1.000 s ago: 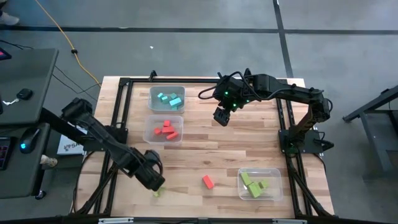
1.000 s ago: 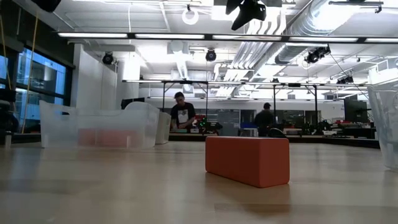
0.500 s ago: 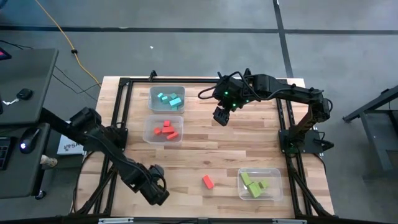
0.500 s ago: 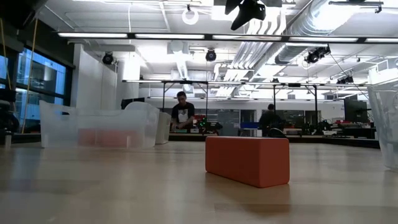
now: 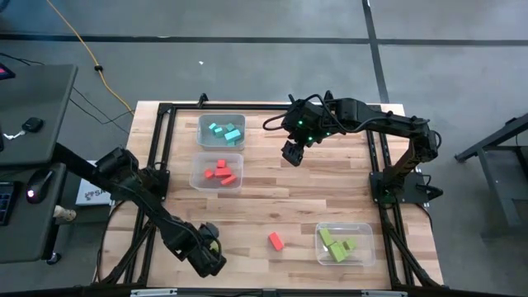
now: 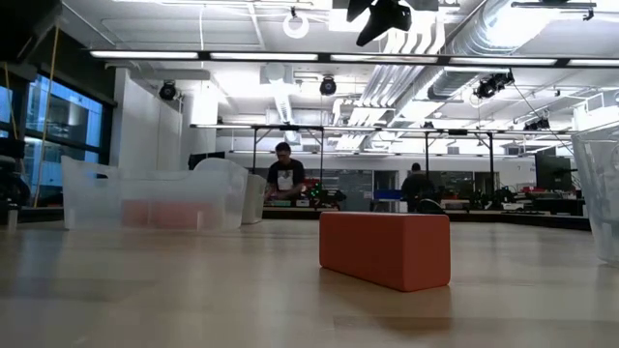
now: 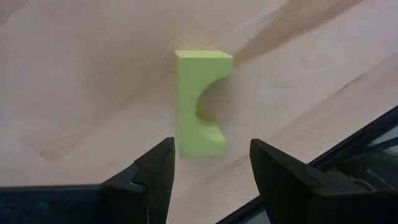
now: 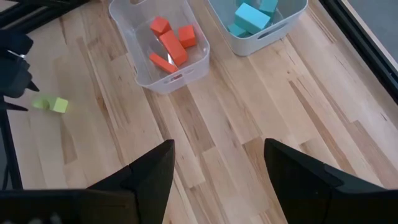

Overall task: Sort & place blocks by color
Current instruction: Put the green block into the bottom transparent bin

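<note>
A green arch block lies flat on the wood table, near its front left corner, and also shows as a green block in the right wrist view. My left gripper hangs open just above it, pointing down, one finger on either side of the block's near end, touching nothing. A red block lies on its long face near the front middle. My right gripper waits open, high over the table's far middle.
A clear bin with blue blocks and one with red blocks stand at the far left. A bin with green blocks stands at the front right. A black frame rail runs close beside the left gripper.
My left gripper has gone toward the table's near edge and down, ending low over the green arch block, still open. The blocks have not moved.
</note>
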Robot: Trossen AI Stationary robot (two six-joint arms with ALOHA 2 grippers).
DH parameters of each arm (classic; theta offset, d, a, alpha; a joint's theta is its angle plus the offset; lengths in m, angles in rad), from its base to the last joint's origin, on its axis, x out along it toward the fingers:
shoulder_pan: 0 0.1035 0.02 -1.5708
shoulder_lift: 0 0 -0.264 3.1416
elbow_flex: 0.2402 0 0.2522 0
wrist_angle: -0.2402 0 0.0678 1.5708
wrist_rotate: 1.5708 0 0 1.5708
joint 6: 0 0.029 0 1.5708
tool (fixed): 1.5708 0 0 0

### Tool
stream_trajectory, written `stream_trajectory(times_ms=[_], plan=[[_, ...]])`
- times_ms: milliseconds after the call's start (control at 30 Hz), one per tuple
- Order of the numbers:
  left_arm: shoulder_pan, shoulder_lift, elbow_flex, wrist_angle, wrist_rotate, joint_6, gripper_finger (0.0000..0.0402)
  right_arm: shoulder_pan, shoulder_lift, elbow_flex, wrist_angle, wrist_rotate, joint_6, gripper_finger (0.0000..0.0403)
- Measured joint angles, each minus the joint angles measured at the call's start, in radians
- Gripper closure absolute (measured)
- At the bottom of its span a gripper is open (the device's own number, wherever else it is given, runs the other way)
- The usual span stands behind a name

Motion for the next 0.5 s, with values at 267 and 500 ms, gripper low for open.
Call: stream_trajectory(times_ms=[267, 500], plan=[[-0.004, 0.060, -0.001, 0.037, 0.020, -0.011, 0.0220, 0.000, 0.000, 0.000, 0.002, 0.000, 0.000, 0.0165], [-0.004, 0.075, 0.000, 0.044, 0.021, -0.027, 0.0220, 0.000, 0.000, 0.000, 0.002, 0.000, 0.000, 0.0165]])
